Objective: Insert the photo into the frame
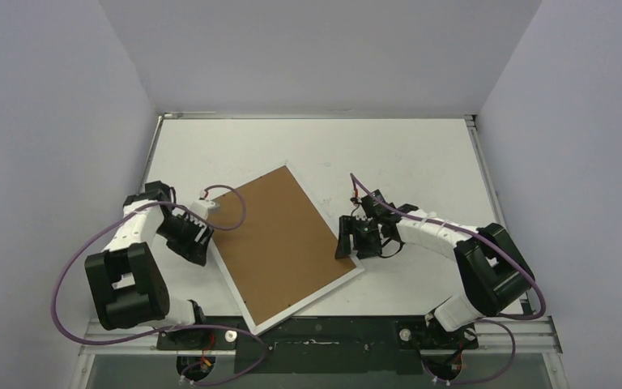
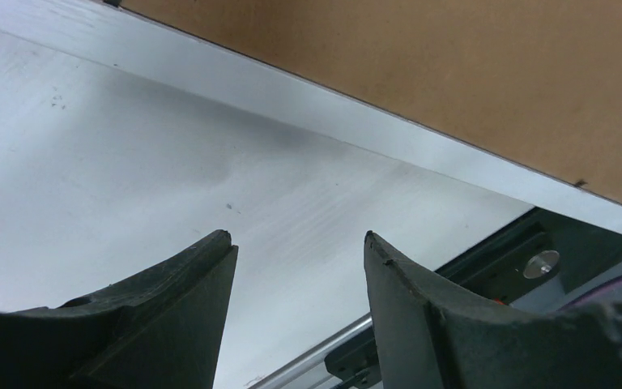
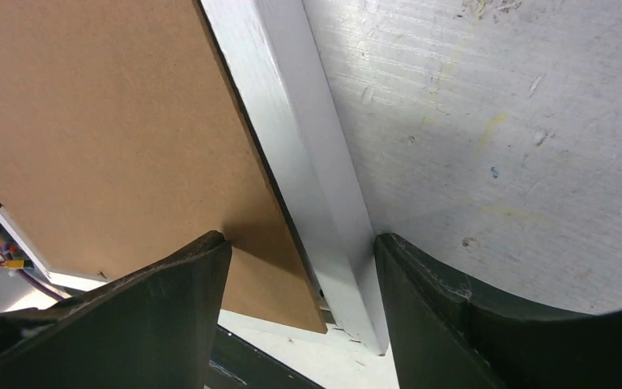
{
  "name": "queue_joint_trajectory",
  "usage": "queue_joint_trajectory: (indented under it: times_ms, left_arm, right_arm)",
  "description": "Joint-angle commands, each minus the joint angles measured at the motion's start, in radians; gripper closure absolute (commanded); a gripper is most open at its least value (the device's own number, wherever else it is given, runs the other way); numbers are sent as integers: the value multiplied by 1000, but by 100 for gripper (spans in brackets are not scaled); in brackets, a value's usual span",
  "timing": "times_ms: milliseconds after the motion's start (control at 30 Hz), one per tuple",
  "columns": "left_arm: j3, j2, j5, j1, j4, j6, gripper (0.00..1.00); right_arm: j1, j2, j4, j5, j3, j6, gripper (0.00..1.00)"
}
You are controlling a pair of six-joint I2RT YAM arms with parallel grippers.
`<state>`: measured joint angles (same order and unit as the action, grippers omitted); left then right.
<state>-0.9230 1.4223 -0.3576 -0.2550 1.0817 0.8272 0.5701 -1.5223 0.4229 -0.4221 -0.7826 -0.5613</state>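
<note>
frame (image 1: 282,245): we see it flat on the table in the middle of the top view, back side up and turned diagonally, with one corner toward upper centre and the lowest corner at the bottom.
backing board (image 2: 453,65): brown, and it fills the frame's back.
white rim (image 3: 308,162): it runs round the board as a narrow band.
right gripper (image 1: 355,239): it sits at the frame's right edge, near the lower right corner in the top view. Jaws are apart and straddle the rim, and we see no clamp on it.
right fingers: in the wrist view one finger (image 3: 170,308) is lower left over the brown board. The other (image 3: 470,324) is lower right over bare table, just beside the rim.
left gripper (image 1: 198,243): it is just left of the frame's left edge. Jaws are apart with only bare table between them.
left wrist view: the rim crosses the upper part, apart from the fingertips.
table (image 1: 389,154): white and scuffed.
rail (image 1: 332,332): dark, at the bottom of the top view, and the frame's lowest corner reaches over it.
cables (image 1: 69,275): purple, looping off both arms.
</note>
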Motion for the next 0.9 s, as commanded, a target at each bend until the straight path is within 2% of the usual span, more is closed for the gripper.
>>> queue_joint_trajectory:
  times_ms: [0, 200, 333, 433, 600, 733, 867]
  left_arm:
    - [65, 6, 63, 33, -212, -23, 43]
    - [33, 150, 125, 141, -397, -173, 43]
    - [-85, 287, 153, 210, -443, -232, 43]
    - [-220, 385, 162, 232, -443, -271, 43]
    - [-418, 446, 150, 219, -389, -308, 44]
    - [-519, 415, 56, 195, -290, -350, 43]
    - [-505, 388, -10, 195, -231, -393, 42]
  right_arm:
    - [15, -9, -90, -38, 43, -38, 34]
    - [66, 42, -188, -52, 152, -157, 34]
    - [142, 40, -241, -48, 186, -214, 32]
    - [143, 31, -220, -59, 146, -182, 30]
    - [17, 18, -91, -98, 3, -60, 28]
    - [-135, -29, -9, -138, -151, 57, 26]
    - [-228, -101, -115, -176, -242, 29, 27]
